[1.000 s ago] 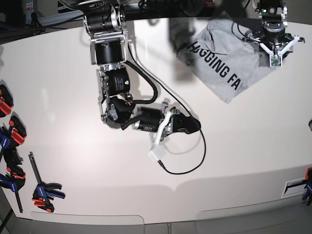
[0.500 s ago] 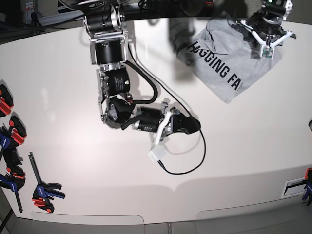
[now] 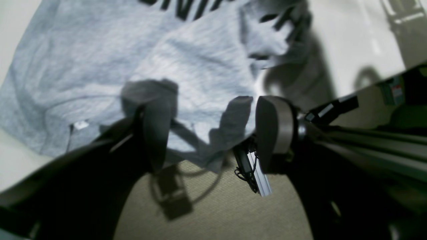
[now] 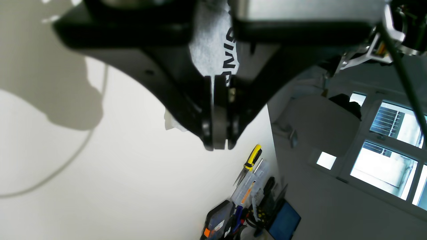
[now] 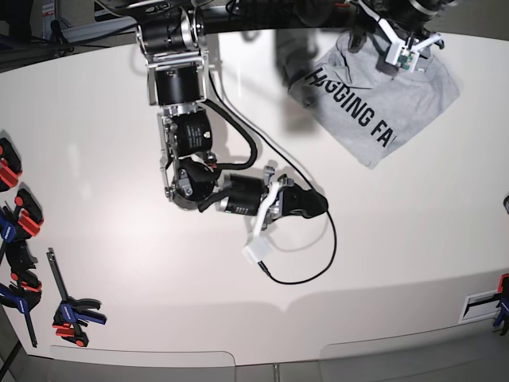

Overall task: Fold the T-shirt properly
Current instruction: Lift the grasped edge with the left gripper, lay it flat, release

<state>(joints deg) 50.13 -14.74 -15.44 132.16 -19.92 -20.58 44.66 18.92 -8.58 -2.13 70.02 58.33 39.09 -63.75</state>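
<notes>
The light grey T-shirt (image 5: 374,95) lies bunched at the table's far right, with black letters "GGING FA" facing up. In the left wrist view the T-shirt (image 3: 100,66) reaches the table's far edge, and a flap hangs between the fingers. My left gripper (image 5: 404,40) hovers over the shirt's far edge, open and empty; it also shows in the left wrist view (image 3: 213,133). My right gripper (image 5: 314,204) hovers over mid-table, shut on nothing, well left of the shirt. In the right wrist view its pads (image 4: 217,110) are pressed together, and a strip of the shirt (image 4: 213,43) shows behind them.
A white camera mount and a black cable loop (image 5: 318,255) are attached to the right gripper. Red, blue and black clamps (image 5: 16,207) line the left edge, with one more (image 5: 75,312) at the front left. Hand tools (image 4: 248,163) lie beyond the table. Carpet floor (image 3: 217,206) shows past the far edge.
My left gripper has moved up and to the left, from the shirt's right edge to its far edge, staying open. The shirt's right part is now uncovered. The right arm has not moved.
</notes>
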